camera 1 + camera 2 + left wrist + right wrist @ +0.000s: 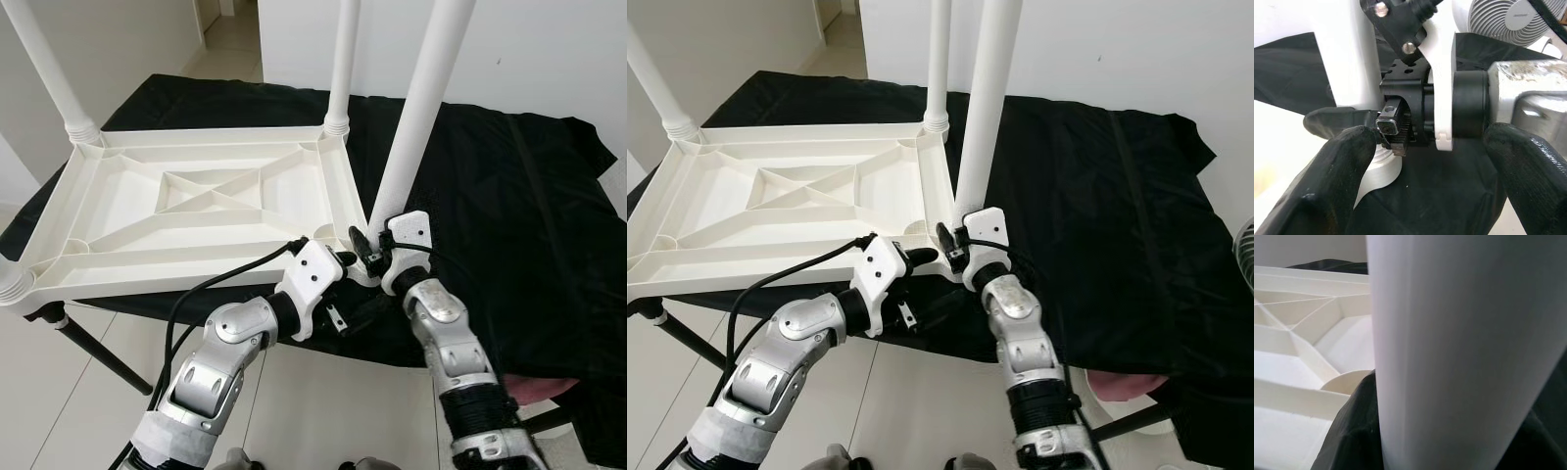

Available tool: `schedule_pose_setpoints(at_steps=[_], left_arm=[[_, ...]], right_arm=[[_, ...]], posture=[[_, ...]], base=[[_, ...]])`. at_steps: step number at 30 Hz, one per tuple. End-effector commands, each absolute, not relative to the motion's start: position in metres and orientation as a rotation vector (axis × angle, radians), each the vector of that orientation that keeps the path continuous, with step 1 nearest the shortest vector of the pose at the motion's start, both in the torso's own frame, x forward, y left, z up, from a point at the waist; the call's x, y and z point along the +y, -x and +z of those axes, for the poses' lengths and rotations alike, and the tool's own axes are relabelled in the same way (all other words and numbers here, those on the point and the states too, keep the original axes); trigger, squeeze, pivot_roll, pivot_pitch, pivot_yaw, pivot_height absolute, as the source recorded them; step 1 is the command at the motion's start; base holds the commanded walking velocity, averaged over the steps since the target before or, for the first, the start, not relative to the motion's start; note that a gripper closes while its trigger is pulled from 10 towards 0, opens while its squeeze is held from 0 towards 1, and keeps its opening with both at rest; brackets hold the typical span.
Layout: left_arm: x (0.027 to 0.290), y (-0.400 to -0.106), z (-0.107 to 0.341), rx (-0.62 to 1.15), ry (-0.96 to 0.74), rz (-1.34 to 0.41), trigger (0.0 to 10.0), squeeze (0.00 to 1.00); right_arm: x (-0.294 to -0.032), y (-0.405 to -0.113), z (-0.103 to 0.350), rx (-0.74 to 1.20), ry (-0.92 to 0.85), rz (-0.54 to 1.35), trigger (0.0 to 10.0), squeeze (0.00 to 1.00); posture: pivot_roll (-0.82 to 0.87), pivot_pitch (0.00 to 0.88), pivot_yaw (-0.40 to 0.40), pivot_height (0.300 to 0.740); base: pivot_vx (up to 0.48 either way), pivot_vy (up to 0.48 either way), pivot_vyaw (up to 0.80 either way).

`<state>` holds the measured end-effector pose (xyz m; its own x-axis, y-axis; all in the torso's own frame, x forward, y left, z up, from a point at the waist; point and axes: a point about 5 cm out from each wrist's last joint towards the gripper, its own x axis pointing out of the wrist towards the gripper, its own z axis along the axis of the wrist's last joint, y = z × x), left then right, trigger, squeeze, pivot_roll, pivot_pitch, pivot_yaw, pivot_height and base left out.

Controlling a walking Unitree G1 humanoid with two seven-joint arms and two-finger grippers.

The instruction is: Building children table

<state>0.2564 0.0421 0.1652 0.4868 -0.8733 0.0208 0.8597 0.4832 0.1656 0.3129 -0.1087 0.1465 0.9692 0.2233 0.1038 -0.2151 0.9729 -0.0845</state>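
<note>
Tabletop [196, 201], white plastic, lies upside down on a black cloth [509, 196], ribbed underside up. Left to right: one leg [44, 64] stands in the far left corner socket; a socket collar [12, 286] shows at the near left corner, cut off by the frame edge; another leg [343, 59] stands in the far right corner. The cloth covers a stand with a black strut [98, 357] over pale floor tiles.

Left gripper [341, 262] sits at the near right corner of the tabletop, just beside the right gripper. In its wrist view its fingers [1337, 171] stand well apart, one on each side of the right wrist housing, holding nothing.

Fourth leg [421, 108] rises tilted from the near right corner, base at the socket. Right gripper [364, 247] is pressed against the bottom of this leg; whether the fingers are closed on it I cannot tell. Its wrist view has the leg's white tube right up close, tabletop ribs beyond.

Far right, a white fan [1244, 255] at the frame edge.
</note>
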Motion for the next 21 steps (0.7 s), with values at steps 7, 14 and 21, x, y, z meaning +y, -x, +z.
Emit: schedule_pose_setpoints(at_steps=[7,14,21], left_arm=[[0.045,-0.258,0.164,-0.1,-0.149,-1.002,10.0,0.0],[0.044,-0.258,0.164,-0.101,-0.151,-1.003,10.0,0.0],[0.044,-0.257,0.164,-0.1,-0.153,-1.006,10.0,0.0]], right_arm=[[-0.093,-0.304,0.148,-0.106,0.03,0.162,10.0,0.0],[-0.101,-0.303,0.157,-0.123,-0.003,0.162,10.0,1.0],[-0.117,-0.309,0.162,-0.137,-0.011,0.343,10.0,0.0]], posture=[[-0.06,0.054,0.006,0.74],[-0.06,0.048,0.002,0.74],[-0.06,0.04,0.004,0.74]], base=[[0.0,0.0,0.0],[0.0,0.0,0.0],[0.0,0.0,0.0]])
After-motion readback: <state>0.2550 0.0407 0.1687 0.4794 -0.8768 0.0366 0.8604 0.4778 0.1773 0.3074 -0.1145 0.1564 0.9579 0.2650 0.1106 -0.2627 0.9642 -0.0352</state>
